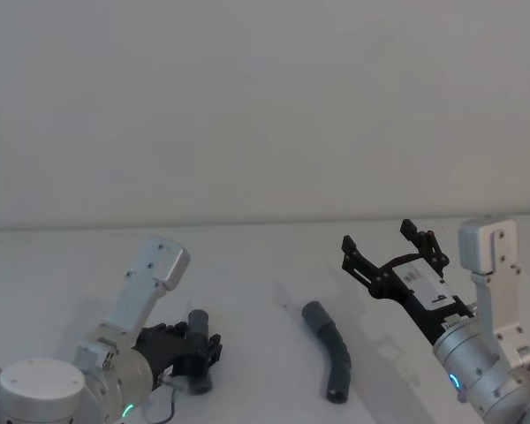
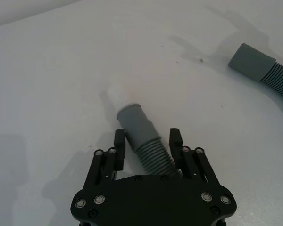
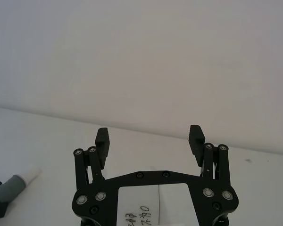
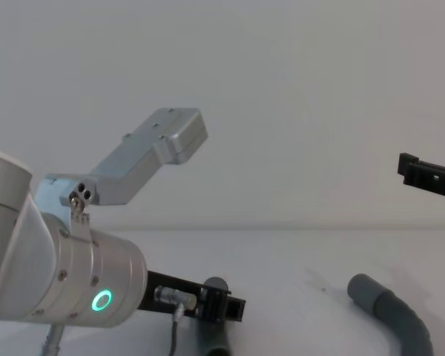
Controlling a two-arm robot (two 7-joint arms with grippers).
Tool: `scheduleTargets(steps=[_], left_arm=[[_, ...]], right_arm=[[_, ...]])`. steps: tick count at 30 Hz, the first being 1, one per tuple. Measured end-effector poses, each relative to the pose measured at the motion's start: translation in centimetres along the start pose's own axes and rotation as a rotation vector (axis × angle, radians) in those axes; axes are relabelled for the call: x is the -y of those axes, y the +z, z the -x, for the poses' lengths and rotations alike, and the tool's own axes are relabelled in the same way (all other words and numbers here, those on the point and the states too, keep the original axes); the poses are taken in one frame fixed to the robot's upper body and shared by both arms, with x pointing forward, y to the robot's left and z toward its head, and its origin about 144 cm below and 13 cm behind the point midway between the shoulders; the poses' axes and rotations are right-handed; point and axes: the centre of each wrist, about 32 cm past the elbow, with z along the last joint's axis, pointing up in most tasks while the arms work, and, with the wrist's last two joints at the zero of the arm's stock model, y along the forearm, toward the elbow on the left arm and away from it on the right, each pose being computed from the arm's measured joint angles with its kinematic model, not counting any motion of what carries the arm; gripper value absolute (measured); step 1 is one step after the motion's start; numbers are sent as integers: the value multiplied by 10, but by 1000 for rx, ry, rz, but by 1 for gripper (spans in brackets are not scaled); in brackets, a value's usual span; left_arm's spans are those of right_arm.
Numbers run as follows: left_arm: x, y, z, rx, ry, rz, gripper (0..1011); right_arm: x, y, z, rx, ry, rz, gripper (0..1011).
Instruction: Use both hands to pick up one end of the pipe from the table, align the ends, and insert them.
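The pipe lies on the white table [image 1: 247, 265] with both cuffs pointing away from me. My left gripper [image 2: 147, 139] is low over the table and open. Its fingers [image 2: 119, 142] straddle the ribbed hose just behind the left end [image 2: 134, 120], with a gap on one side. From the head this gripper [image 1: 199, 349] sits at the lower left around that end [image 1: 197, 320]. The other end [image 1: 316, 311] rests mid-table, its hose [image 1: 338, 367] curving toward me. My right gripper [image 1: 378, 234] hangs open and empty in the air, above and to the right of it.
A thin grey cable [image 1: 163, 402] loops by the left wrist. The left arm's silver wrist with a green ring light [image 4: 100, 300] bulks large at the left of the chest view. The pale wall [image 1: 265, 106] rises behind the table's far edge.
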Motion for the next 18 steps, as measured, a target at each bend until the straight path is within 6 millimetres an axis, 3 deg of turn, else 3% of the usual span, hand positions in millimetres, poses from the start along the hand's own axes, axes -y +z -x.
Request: scheduleTargets(steps=[8, 18], left_arm=[[0, 0, 0, 0, 0, -1, 369], [0, 0, 0, 0, -1, -2, 367]], right_arm=[[0, 0, 0, 0, 0, 0, 1000], [0, 0, 0, 0, 0, 0, 1000]])
